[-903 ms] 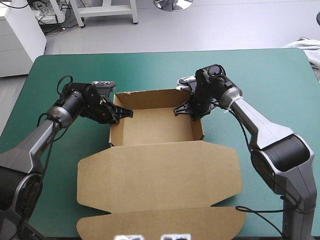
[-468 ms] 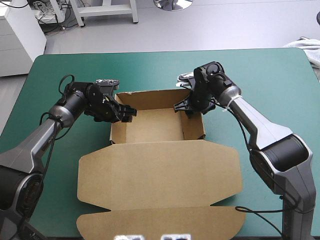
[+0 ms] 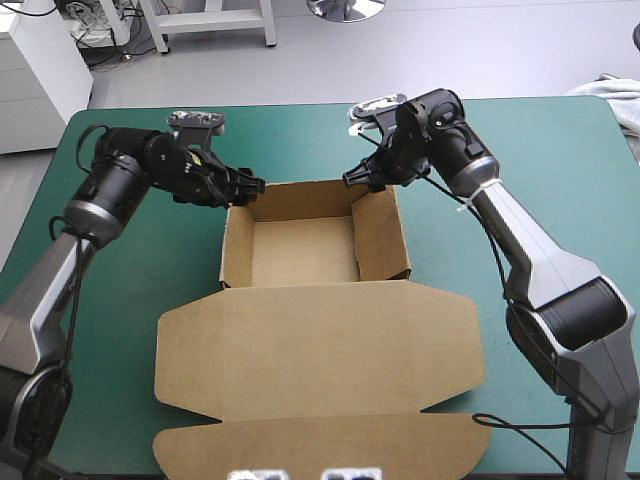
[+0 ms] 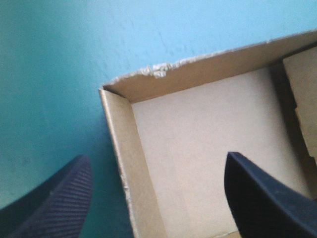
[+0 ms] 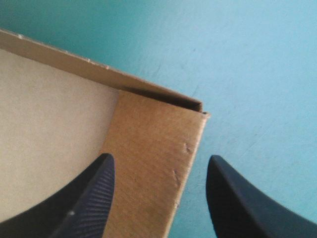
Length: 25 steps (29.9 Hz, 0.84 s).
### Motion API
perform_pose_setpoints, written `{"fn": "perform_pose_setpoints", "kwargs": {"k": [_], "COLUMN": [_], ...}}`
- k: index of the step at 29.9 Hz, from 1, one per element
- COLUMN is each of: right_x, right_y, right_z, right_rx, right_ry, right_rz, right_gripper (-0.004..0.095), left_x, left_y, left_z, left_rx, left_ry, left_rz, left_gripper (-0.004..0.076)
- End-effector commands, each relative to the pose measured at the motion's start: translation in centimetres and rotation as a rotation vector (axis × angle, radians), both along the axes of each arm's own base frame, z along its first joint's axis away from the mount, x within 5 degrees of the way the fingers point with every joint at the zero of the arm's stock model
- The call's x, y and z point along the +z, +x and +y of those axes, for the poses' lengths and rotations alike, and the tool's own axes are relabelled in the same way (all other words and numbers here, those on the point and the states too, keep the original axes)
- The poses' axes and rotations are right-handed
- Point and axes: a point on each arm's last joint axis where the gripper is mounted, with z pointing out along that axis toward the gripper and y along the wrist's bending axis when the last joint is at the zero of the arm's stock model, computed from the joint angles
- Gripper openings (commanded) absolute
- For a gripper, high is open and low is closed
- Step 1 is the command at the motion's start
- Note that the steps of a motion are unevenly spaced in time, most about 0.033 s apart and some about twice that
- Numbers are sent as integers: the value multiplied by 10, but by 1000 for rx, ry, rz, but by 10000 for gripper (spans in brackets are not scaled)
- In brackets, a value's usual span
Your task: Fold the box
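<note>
The brown box point(image 3: 300, 250) sits mid-table as an open tray with its walls raised, and its lid point(image 3: 320, 350) lies flat toward the front edge. My left gripper point(image 3: 246, 187) hovers open over the tray's far left corner. In the left wrist view the left gripper point(image 4: 156, 158) has its black fingers point(image 4: 54, 203) apart, astride the left wall point(image 4: 119, 148). My right gripper point(image 3: 364, 178) is open over the far right corner. In the right wrist view the right gripper point(image 5: 159, 158) straddles the right wall point(image 5: 148, 139). Neither holds anything.
A white cloth point(image 3: 615, 95) lies at the table's far right corner. The teal-green cover point(image 3: 560, 200) is bare to the left and right of the box and behind it.
Both grippers have drawn out of the tray's inside and back toward its far corners, rising a good way. The right wall now stands broader against the tray's inside.
</note>
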Motion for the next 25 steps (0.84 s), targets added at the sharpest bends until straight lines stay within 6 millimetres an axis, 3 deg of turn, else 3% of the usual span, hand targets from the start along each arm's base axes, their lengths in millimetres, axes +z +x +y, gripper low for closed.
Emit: {"fn": "perform_pose_setpoints", "kwargs": {"k": [1,5,8,15,20,25], "right_x": [62,83,90,78,48,18], "right_y": [-23,-34,-39,-36,-32,-31], "right_z": [-21,-32,-35,-30,-28,-25], "right_rx": [-10,-53,-77,-75,-85,-78], "right_ry": [11,6,29,51,10,-22], "right_rz": [-172,-239,-249,-195,-97,2], "right_gripper": [516,513,513,513,513,512], "left_x": [65,102,118,137,129,100], "left_y": [-27,-55,-79,-133,-168,-203], "left_z": [10,22,33,54,63,75], "left_rx": [-1,4,17,35,30,27], "left_ry": [-17,-3,34,65,41,56], "left_rz": [-186,-262,-293,-302,-301,-257], "left_gripper": [494,386,283,9,-10,-10]}}
